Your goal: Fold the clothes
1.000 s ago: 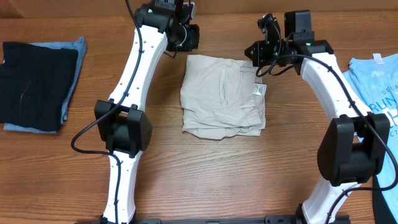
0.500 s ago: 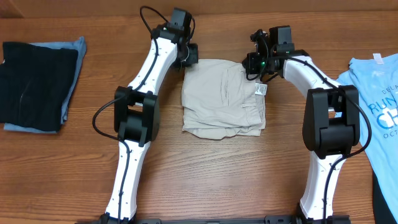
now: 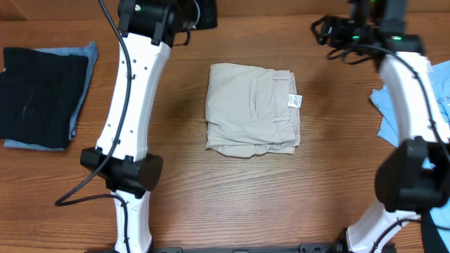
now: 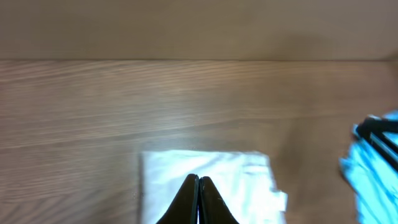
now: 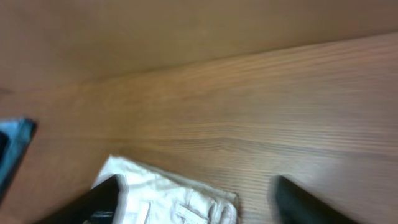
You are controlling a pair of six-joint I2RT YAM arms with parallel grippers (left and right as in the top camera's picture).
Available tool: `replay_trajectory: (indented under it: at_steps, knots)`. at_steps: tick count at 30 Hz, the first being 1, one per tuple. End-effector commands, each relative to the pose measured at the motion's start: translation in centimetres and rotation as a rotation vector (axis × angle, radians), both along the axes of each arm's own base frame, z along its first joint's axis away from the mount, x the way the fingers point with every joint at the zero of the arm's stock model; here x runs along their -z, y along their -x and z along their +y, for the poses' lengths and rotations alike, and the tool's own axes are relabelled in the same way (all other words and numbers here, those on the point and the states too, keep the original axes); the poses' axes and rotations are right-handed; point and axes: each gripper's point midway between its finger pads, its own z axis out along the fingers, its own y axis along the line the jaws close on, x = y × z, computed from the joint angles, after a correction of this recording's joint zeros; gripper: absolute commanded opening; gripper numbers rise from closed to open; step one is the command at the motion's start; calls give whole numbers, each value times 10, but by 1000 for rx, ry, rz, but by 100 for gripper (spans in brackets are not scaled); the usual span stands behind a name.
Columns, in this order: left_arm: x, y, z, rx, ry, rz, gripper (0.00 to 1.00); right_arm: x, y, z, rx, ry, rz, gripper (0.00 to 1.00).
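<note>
The clothes, pale beige shorts, lie folded into a compact rectangle in the middle of the table, white label up, and nothing holds them. My left gripper is raised beyond their far left corner. In the left wrist view its jaws are pressed together and empty, with the shorts below. My right gripper hovers beyond the far right corner. In the right wrist view it stands wide open with nothing between the fingers, and the shorts lie beneath.
A black folded garment rests on a light blue cloth at the far left. A light blue printed T-shirt lies at the right edge, partly behind my right arm. Bare wood surrounds the shorts.
Both grippers have lifted up and back from the shorts' far edge. The right gripper has gone from shut to open, and the shorts stay folded where they were.
</note>
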Motion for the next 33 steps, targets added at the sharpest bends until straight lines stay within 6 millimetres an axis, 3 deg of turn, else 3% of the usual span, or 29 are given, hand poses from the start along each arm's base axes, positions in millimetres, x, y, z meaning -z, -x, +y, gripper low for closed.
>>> replay_trajectory:
  at_steps: [1,4,6,7,8,11,16,21,26,28,33]
  knots:
    - [42,29,-69,145,3,129,4,3,13,-55,115,-2,59,100]
    - [97,59,-137,261,-43,240,4,19,35,-87,187,-25,166,100]
    - [137,80,-162,280,-76,345,4,19,37,-96,205,-27,168,100]
    - [156,90,-165,271,-110,406,4,19,37,-96,206,-27,168,100]
    - [177,105,-160,253,-170,486,4,19,37,-96,206,-27,168,100]
    - [211,145,-147,263,-288,669,4,19,37,-96,206,-27,169,100]
    - [219,184,-138,341,-379,792,4,19,37,-96,206,-27,168,100]
    - [267,216,-107,271,-499,992,4,19,37,-96,206,-27,168,100]
    - [284,236,-86,259,-606,1061,4,19,37,-96,206,-27,168,100]
    - [294,235,-63,164,-720,1052,4,19,37,-96,206,-27,168,100]
    - [322,225,-48,118,-717,1042,4,19,37,-96,206,-27,168,100]
